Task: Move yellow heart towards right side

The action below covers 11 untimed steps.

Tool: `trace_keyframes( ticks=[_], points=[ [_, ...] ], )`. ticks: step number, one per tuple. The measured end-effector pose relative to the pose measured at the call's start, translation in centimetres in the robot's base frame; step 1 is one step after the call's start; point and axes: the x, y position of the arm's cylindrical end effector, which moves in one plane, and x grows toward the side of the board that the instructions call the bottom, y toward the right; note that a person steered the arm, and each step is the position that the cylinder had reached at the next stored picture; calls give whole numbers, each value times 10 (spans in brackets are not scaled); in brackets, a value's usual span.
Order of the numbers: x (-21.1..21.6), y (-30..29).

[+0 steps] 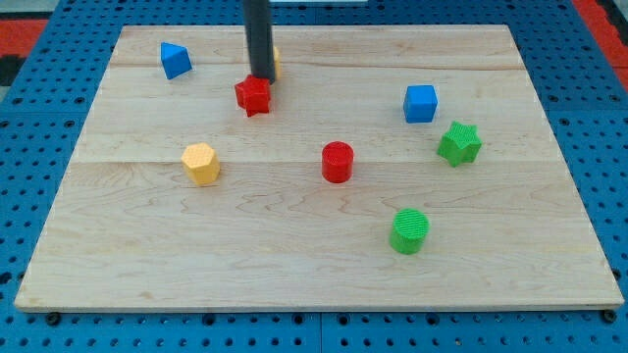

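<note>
Pale, smooth-grained wooden board (147, 265); matt plastic-looking green cylinder (409, 231); dark matt rod (259, 39).

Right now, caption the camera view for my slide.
My tip between red star and mostly hidden yellow heart.

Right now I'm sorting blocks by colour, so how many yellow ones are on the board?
2. A yellow hexagonal block lies at the view's left-centre. Another yellow block, mostly hidden behind the rod near the view's top, sits by my tip; its shape is unclear.

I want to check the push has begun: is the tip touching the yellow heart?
Cannot tell. In the camera view my tip hides most of the yellow heart, so no contact or gap shows. The red star block sits just below.
</note>
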Motion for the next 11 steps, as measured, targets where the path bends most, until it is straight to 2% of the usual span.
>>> trace_keyframes(
  ticks=[2, 3, 4, 6, 11],
  points=[
    [-20, -73],
    [-26, -50],
    [-56, -6],
    [-49, 50],
    [-69, 48]
  ],
)
